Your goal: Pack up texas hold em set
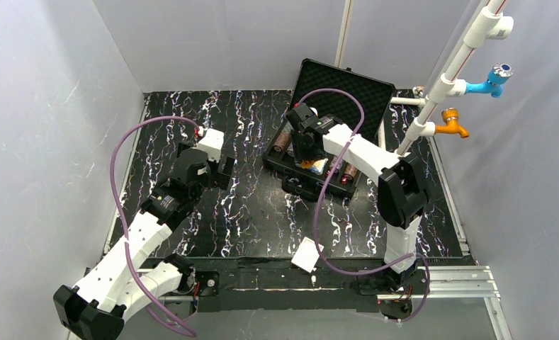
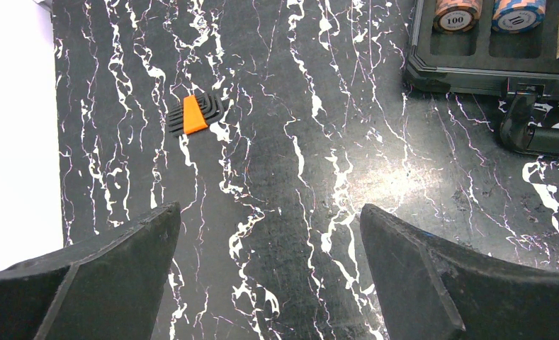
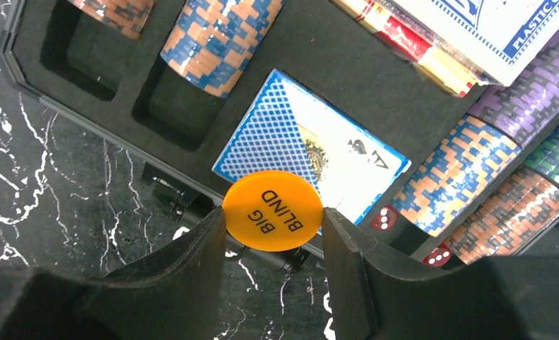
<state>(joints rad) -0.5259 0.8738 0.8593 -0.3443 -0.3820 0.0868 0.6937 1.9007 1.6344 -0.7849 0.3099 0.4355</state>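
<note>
The black hard case [image 1: 290, 164] lies open at the table's back middle, its foam-lined lid [image 1: 343, 88] raised. It holds stacks of poker chips [image 3: 218, 41], a blue card deck [image 3: 312, 145] and red dice [image 3: 384, 217]. My right gripper [image 3: 273, 216] is shut on an orange round disc [image 3: 272, 210] marked "BIG BLIND", held above the case's near edge; it also shows in the top view [image 1: 309, 161]. My left gripper [image 2: 269, 234] is open and empty over bare table, left of the case [image 2: 475, 74], and shows in the top view [image 1: 223, 168].
A small orange and black piece [image 2: 195, 115] lies on the table ahead of the left gripper. A white box [image 1: 307, 255] rests at the near table edge. White pipes with blue and orange taps [image 1: 467, 85] stand at the back right.
</note>
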